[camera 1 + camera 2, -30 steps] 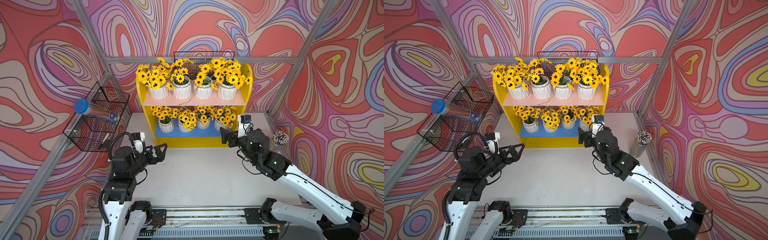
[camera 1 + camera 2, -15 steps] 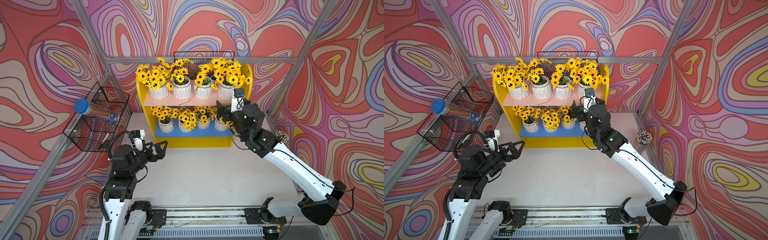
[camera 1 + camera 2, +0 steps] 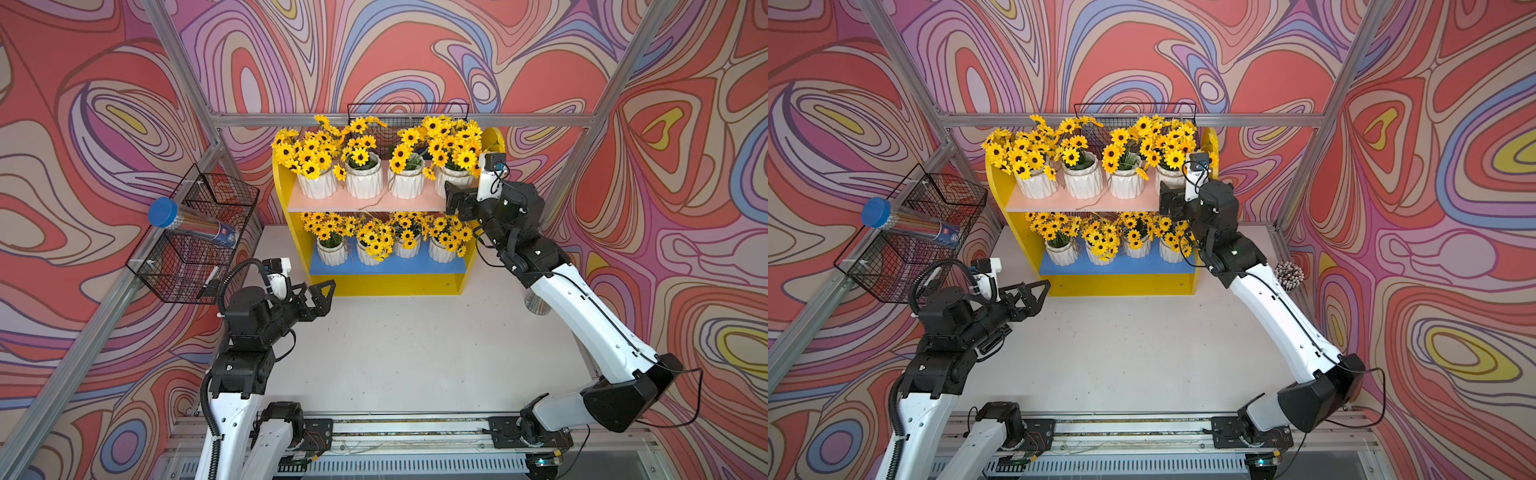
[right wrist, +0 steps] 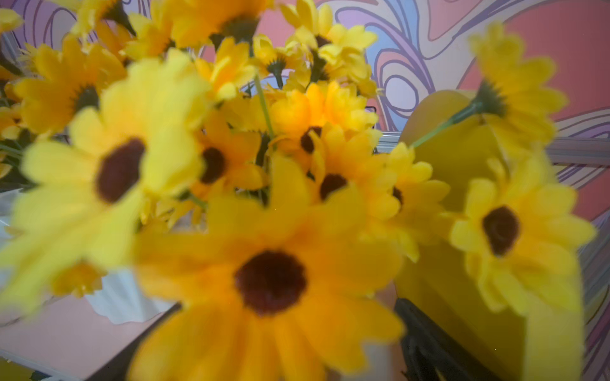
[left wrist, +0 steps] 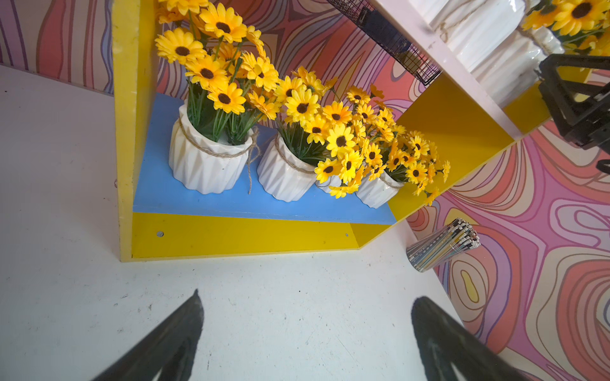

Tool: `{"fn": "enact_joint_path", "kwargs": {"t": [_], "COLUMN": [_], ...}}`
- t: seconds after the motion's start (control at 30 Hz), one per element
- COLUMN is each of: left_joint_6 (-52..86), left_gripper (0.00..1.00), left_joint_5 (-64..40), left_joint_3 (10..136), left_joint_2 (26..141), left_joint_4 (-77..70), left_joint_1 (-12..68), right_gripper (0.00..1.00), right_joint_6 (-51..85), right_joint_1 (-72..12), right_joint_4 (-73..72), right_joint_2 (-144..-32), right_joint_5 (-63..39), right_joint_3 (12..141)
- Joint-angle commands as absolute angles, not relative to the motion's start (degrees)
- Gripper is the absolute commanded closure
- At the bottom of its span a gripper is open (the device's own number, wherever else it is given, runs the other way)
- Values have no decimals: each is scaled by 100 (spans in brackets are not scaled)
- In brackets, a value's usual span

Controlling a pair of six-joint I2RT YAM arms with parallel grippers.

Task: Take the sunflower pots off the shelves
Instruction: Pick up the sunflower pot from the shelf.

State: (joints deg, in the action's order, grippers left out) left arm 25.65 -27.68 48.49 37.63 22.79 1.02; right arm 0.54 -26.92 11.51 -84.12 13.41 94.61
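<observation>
The shelves [image 3: 386, 286] stand at the back of the table, with yellow sides, a pink upper board [image 3: 365, 203] and a blue lower board [image 3: 386, 266]. Several sunflower pots line each board. My right gripper [image 3: 455, 203] is raised to the right end of the upper board, open, at the rightmost upper pot [image 3: 455, 185]. In the right wrist view blurred blooms [image 4: 270, 280] fill the space between its fingers [image 4: 425, 343], and contact cannot be judged. My left gripper [image 3: 322, 297] is open and empty above bare table, facing the leftmost lower pot [image 5: 204, 165].
A black wire basket [image 3: 195, 232] holding a blue-capped clear tube hangs on the left wall. Another wire basket [image 3: 407, 120] hangs behind the shelves' top. A clear cup of pencils [image 3: 1289, 274] stands right of the shelves, close beside my right arm.
My right arm has lifted from beside the lower board up to the right end of the upper board. The left arm has hardly moved.
</observation>
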Motion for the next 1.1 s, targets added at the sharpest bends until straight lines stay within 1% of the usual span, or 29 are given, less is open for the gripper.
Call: {"fn": "enact_joint_path", "kwargs": {"t": [0.0, 0.3, 0.73, 0.83, 0.93, 1.07], "left_joint_6": [2505, 2518, 2474, 2463, 2469, 2461], "left_gripper": [0, 0, 0, 0, 0, 0], "left_joint_5": [-2862, -2889, -2892, -2874, -2873, -2852], "left_joint_3": [4970, 4957, 4976, 4982, 4980, 4962], "left_joint_2": [3779, 3841, 3852, 3852, 3867, 3852], "left_joint_4": [2083, 2012, 2025, 2015, 2003, 1973], "left_joint_1": [62, 62, 62, 62, 62, 62], "right_gripper": [2, 2, 2, 2, 2, 2], "right_joint_6": [146, 184, 191, 206, 247, 233], "right_joint_1": [-2573, -2500, -2385, -2350, -2311, -2308], "right_joint_4": [1133, 955, 765, 535, 763, 576], "right_joint_2": [-8481, -8688, -9057, -9062, -9266, -9273], "right_joint_5": [986, 727, 847, 915, 870, 943], "right_joint_3": [9595, 9776, 10019, 9952, 10226, 10007]}}
